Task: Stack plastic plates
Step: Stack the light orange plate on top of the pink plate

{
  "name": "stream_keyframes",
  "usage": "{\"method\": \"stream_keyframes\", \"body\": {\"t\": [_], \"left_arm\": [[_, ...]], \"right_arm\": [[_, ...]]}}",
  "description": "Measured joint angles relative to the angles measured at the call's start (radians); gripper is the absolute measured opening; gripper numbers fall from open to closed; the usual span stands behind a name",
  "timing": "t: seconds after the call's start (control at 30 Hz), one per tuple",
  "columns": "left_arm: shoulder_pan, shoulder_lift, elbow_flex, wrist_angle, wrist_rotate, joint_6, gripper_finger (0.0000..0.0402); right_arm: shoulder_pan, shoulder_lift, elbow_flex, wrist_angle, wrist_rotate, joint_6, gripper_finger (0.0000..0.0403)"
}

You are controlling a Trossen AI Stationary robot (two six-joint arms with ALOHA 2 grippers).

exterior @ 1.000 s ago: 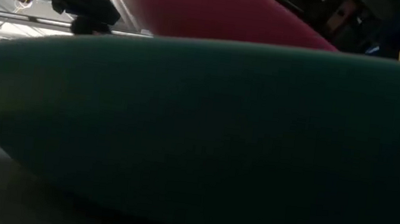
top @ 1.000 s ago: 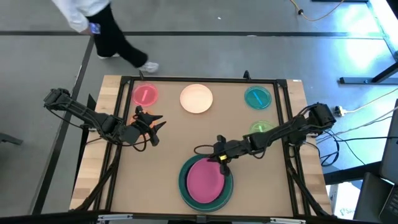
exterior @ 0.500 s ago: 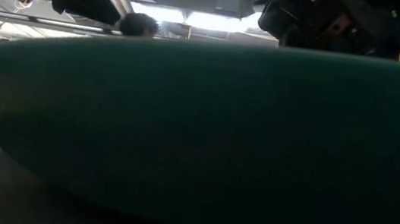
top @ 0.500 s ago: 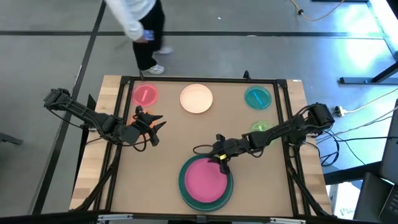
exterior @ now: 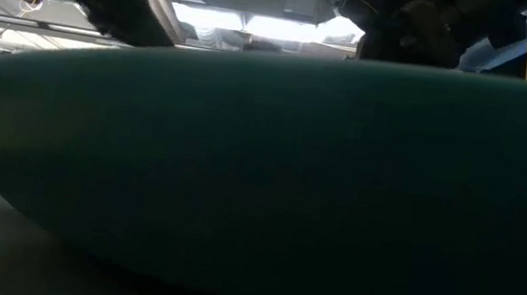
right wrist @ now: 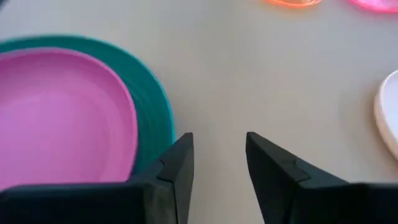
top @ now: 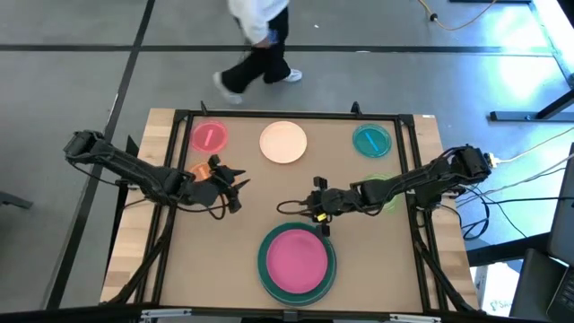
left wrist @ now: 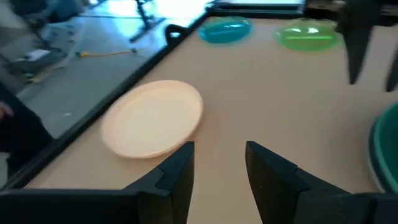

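A large pink plate [top: 296, 260] lies flat inside a large teal plate [top: 262, 269] near the table's front edge. The teal plate's wall [exterior: 261, 167] fills the low view. My right gripper [top: 315, 207] stands open just beyond the stack's far rim [right wrist: 152, 118] and touches nothing. My left gripper [top: 236, 186] is open at the table's left middle, with a small orange plate [top: 196, 170] beside it. A cream plate [top: 283, 142] [left wrist: 155, 118], a small pink one [top: 209, 136] and a blue one [top: 370, 140] rest along the far edge. A green plate [top: 381, 187] lies partly under the right arm.
A black frame [top: 269, 114] borders the table. A person [top: 260, 36] walks on the floor past the far edge. Bare tabletop [top: 269, 202] lies between the two grippers.
My right gripper has let go of the pink plate, whose raised far edge has dropped, and it now lies flat in the teal plate. That gripper has then drawn back toward the far edge. My left gripper has shifted a little toward the table's right.
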Motion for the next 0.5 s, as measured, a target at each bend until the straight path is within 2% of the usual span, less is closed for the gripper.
{"method": "stream_keyframes", "body": {"t": [0.2, 0.5], "left_arm": [[0.118, 0.104, -0.001, 0.156, 0.221, 0.134, 0.0137], [0.362, 0.232, -0.001, 0.307, 0.535, 0.327, 0.0137]], "right_arm": [[0.000, 0.000, -0.015, 0.059, 0.052, -0.029, 0.0134], [0.001, 0.000, -0.043, 0.147, 0.049, -0.029, 0.0134]]}}
